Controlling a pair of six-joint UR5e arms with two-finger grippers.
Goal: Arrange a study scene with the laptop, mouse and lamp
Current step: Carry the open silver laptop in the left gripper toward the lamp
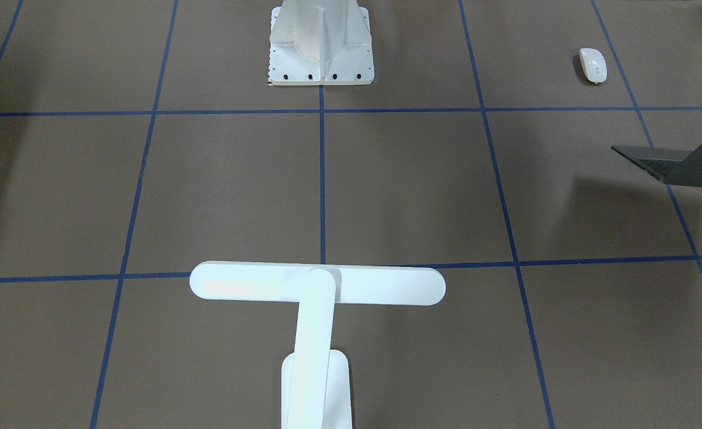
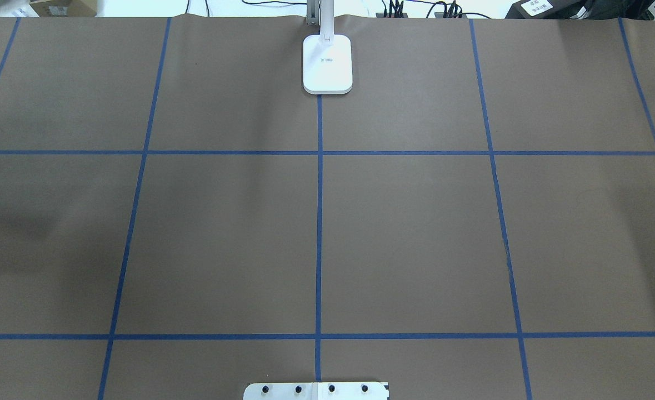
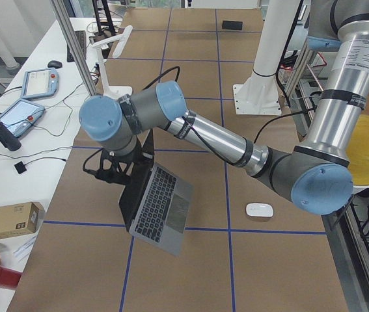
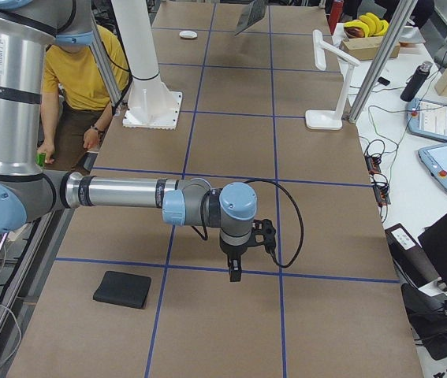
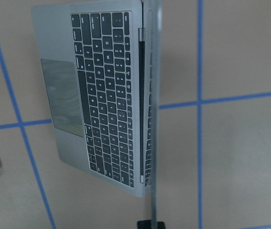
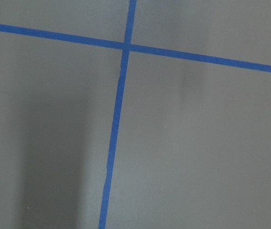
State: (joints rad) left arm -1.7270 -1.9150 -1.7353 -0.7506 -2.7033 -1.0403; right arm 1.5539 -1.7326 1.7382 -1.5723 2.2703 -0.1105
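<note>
The laptop [image 3: 159,209] is open, its lid about upright, on the robot's left side of the table; it also shows in the front view [image 1: 684,162] and the left wrist view [image 5: 102,95]. My left gripper [image 3: 110,174] is shut on the lid's edge; a fingertip [image 5: 150,224] shows at the lid's end. The white mouse [image 1: 593,65] lies near the laptop's front, toward the robot [image 3: 259,210]. The white lamp [image 1: 318,285] stands at the table's far edge, its base [image 2: 328,64] on the centre line. My right gripper [image 4: 235,272] hangs over bare table; I cannot tell if it is open.
The white ribbed pedestal [image 1: 321,47] stands at the robot's side of the table. A flat black pad [image 4: 123,289] lies on the robot's right end. A person in a yellow shirt [image 4: 77,71] sits behind the robot. Operator gear lies past the far edge.
</note>
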